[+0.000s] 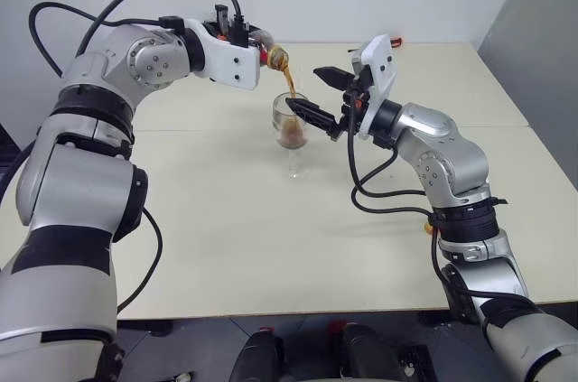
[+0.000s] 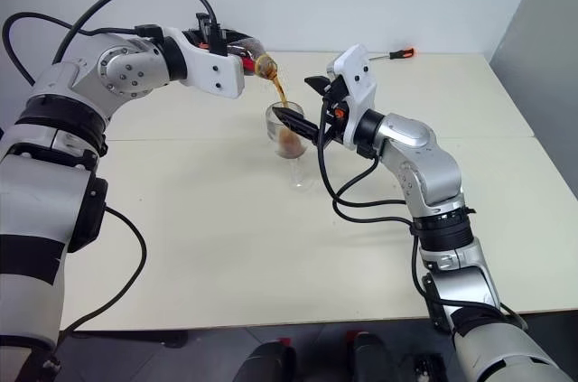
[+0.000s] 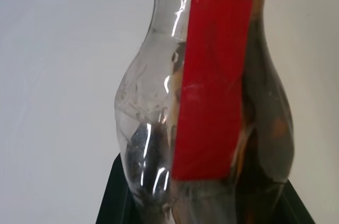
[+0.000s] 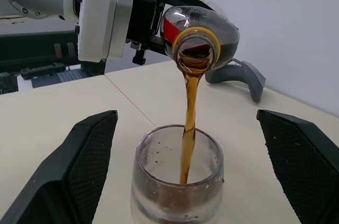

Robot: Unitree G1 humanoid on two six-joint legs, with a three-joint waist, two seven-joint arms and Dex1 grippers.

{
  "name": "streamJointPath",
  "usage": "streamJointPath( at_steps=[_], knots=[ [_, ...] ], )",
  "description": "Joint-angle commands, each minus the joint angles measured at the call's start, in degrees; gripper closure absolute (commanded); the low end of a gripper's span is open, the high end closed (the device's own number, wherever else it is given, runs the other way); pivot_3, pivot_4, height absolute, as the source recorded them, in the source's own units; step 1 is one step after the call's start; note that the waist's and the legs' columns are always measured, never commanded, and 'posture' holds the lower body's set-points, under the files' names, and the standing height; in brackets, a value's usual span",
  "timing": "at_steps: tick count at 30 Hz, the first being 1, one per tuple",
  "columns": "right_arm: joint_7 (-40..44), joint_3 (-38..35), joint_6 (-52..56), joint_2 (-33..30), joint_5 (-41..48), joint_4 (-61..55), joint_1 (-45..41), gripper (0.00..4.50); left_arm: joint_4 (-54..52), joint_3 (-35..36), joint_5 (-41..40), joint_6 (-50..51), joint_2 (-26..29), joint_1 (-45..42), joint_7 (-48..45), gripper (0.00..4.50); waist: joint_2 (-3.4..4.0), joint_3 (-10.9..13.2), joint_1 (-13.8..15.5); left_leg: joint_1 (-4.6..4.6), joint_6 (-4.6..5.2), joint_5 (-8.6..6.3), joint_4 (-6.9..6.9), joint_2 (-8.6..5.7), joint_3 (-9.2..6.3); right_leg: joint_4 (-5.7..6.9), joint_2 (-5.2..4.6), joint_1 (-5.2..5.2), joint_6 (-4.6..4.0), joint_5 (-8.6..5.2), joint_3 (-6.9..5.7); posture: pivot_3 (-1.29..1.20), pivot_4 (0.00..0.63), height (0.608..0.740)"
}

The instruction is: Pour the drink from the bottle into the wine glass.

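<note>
My left gripper is shut on the bottle, holding it tipped with its mouth over the wine glass. A thin amber stream of the drink runs from the uncapped mouth into the bowl, where brown liquid has pooled at the bottom. In the left wrist view the bottle shows its red label strip and dark liquid along one side. The glass stands upright on the table. My right gripper is open, one finger on each side of the bowl, with a clear gap to the glass on both sides.
The cream table has a seam running across it behind the glass. A thin tool with an orange tip lies near the back edge. A grey wall panel stands at the right.
</note>
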Motion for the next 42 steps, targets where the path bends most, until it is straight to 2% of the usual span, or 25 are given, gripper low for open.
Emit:
streamJointPath(
  at_steps=[1, 28, 42],
  knots=[
    [0.14, -0.76, -1.11, 0.04, 0.17, -1.86, -0.67, 0.00, -0.80, 0.20, -0.34, -0.86, 1.27, -3.07, 0.96, 3.44, 0.00, 0.00, -0.01, 0.00, 0.00, 0.00, 0.00, 0.00, 0.00, 0.00, 0.00, 0.00, 0.00, 0.00, 0.00, 0.00, 0.150, 0.740],
    [0.12, -1.13, -1.97, -0.31, -0.21, -0.81, -1.17, 0.00, -0.22, -2.46, 2.76, -0.98, 1.63, -5.05, 3.49, 3.44, 0.00, 0.00, -0.01, 0.00, 0.00, 0.00, 0.00, 0.00, 0.00, 0.01, 0.00, 0.00, 0.00, 0.00, 0.00, 0.00, 0.150, 0.740],
    [0.24, -1.20, -2.31, -0.40, -0.40, -0.11, -1.45, 0.00, 0.13, -1.87, 1.51, -0.72, 1.20, -4.41, 2.04, 3.44, 0.00, 0.00, -0.02, 0.00, 0.00, 0.00, 0.01, 0.00, 0.01, 0.02, 0.00, 0.00, 0.00, 0.00, 0.00, 0.00, 0.150, 0.740]
  ],
)
